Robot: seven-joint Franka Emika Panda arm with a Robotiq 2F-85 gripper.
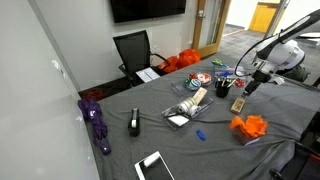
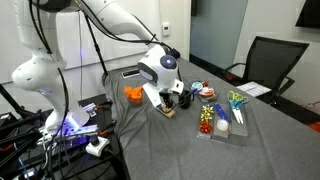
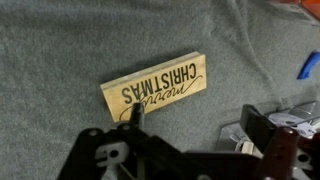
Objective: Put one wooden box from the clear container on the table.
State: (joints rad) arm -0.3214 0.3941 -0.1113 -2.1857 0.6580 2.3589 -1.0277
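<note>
Wooden box (image 3: 155,85) printed "Merry Christmas" lies flat on the grey tablecloth (image 3: 60,40). Gripper (image 3: 175,135) hangs just above it, jaws spread apart, grasping nothing.

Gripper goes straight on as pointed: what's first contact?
Probably the wooden box lying flat on the table, just ahead of the open gripper. Depth is unclear; it could touch the table beside the box instead.

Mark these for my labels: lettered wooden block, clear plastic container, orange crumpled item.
Lettered wooden block (image 3: 155,88): wrist view, printed face.
Clear plastic container (image 1: 170,111): in an exterior view, left rim.
Orange crumpled item (image 1: 250,126): in an exterior view, middle.
</note>
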